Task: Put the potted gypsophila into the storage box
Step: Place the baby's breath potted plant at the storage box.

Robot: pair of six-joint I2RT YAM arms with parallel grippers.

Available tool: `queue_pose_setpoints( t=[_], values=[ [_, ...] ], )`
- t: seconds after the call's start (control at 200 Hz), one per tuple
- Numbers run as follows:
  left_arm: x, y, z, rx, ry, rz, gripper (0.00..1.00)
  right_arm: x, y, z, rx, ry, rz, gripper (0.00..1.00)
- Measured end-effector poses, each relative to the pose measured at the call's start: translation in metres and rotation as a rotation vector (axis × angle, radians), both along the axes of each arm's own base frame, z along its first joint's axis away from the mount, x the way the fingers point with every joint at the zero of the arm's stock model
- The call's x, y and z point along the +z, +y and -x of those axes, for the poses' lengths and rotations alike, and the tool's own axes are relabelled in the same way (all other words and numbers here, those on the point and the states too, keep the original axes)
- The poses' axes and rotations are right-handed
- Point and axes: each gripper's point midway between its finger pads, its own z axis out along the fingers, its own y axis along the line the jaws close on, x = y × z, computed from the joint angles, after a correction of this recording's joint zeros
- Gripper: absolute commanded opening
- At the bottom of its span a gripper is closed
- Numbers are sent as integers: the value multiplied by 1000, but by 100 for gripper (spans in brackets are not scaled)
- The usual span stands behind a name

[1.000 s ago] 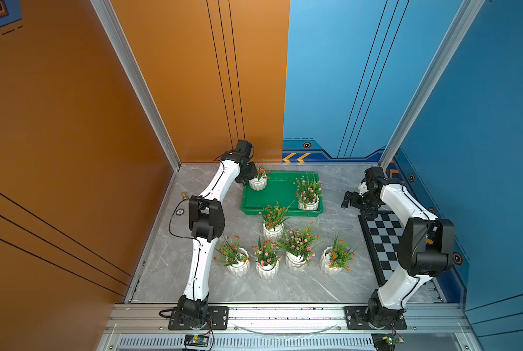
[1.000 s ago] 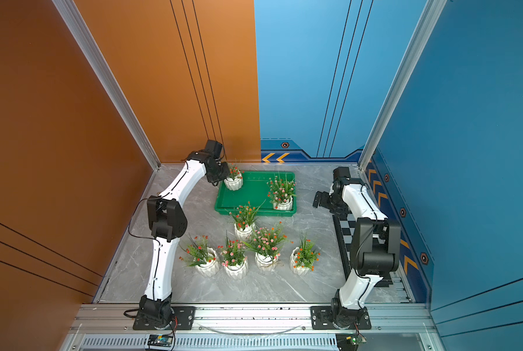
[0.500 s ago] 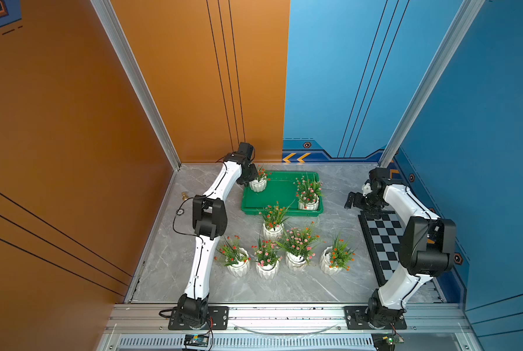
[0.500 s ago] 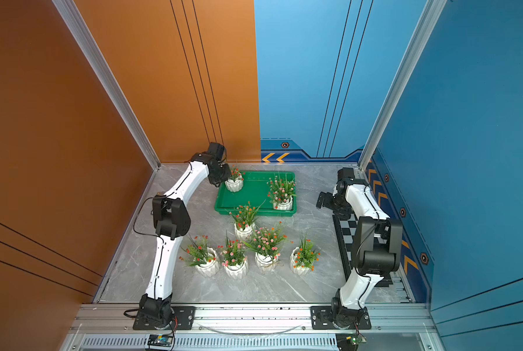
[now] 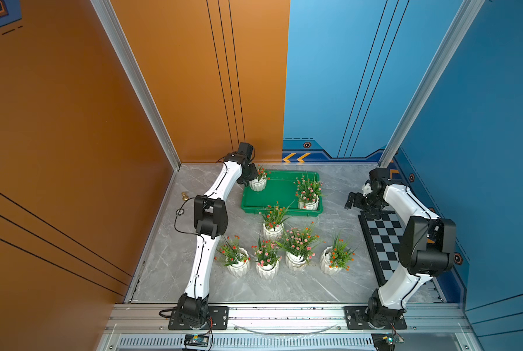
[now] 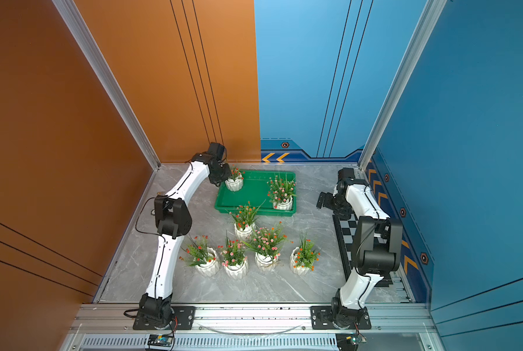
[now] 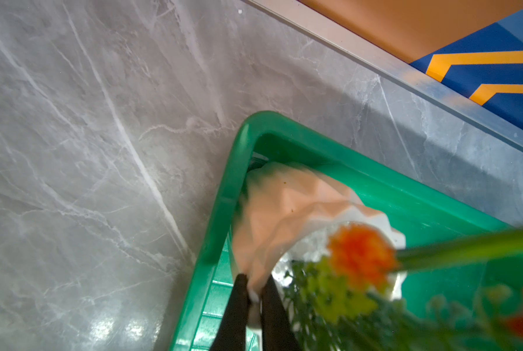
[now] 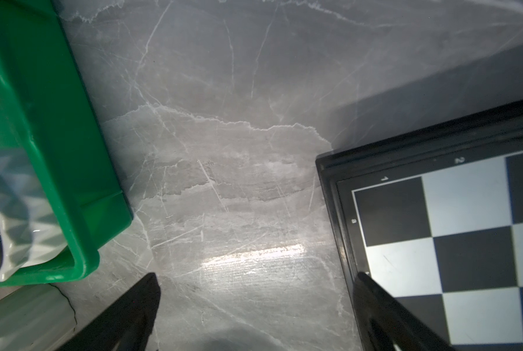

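Four pots of the potted gypsophila are seen nearest the robot's bases, standing upright in a row on the grey marbled table, well apart from the storage box. A fifth pot is found behind that row, on the table just beside the near rim of the box but outside it. Inside the box, a sixth pot is set upright in the near corner on the robot's right. At the far corner on the robot's left, the seventh pot is gripped in the left end effector, whose fingers are closed on the white wall at the rim. This pot is within the box's rim, though whether its base rests on the box floor cannot be told. The right end effector is held wide open and empty above bare table, between the box and the checkered board. By this count one pot is judged delivered, a second is judged close to release, and five are left to be carried over. Bare floor for them is seen in the middle of the box.
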Motion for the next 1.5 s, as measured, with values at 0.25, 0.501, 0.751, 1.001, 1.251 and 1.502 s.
queue_pose_setpoints(
  t=[0.25,0.501,0.751,1.001,1.251,1.502],
  values=[
    [3,-1,-5,15,-17,14,23,-4,0,0,0,10,-1,100],
    [10,4,-12,28,-47,23,31,-4,0,0,0,10,-2,100],
    [14,9,-10,32,-47,21,38,-4,1,1,2,11,-8,100],
    [70,14,11,6,-109,19,64,-7,6,8,10,23,-18,100],
    [127,23,48,-18,-174,19,98,15,21,15,54,-15,-12,100],
    [124,36,95,-35,-120,-7,98,32,19,61,38,29,13,99]
  ],
)
